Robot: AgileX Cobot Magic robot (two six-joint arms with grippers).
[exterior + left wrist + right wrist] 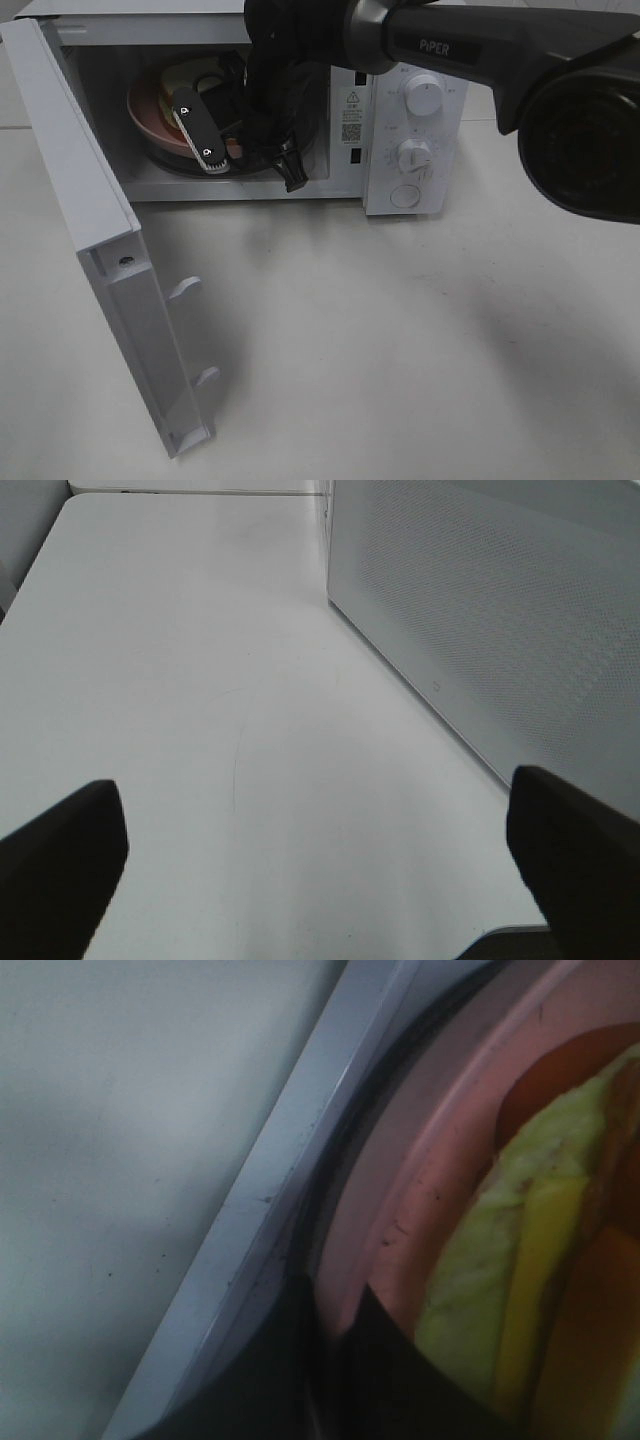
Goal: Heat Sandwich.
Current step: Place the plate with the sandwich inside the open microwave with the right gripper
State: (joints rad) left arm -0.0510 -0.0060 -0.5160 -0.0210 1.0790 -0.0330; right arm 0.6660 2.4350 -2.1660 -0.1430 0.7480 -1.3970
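Note:
The sandwich (197,76) lies on a round pink plate (150,112) inside the open microwave (420,130). My right gripper (208,152) reaches into the cavity and is shut on the plate's front rim. In the right wrist view a dark finger (385,1380) overlaps the plate's rim (420,1190), and the sandwich's pale yellow-green filling (490,1260) lies just past it. In the left wrist view my left gripper (320,870) is open with nothing between its fingers, high over the table (200,680) beside the microwave's perforated side wall (500,610). It is out of the high view.
The microwave door (100,230) stands swung open to the left, reaching toward the table's front. The control panel with two knobs (420,100) is to the right of the cavity. The right arm (470,45) crosses above the microwave. The cavity's front sill (270,1210) runs under the plate.

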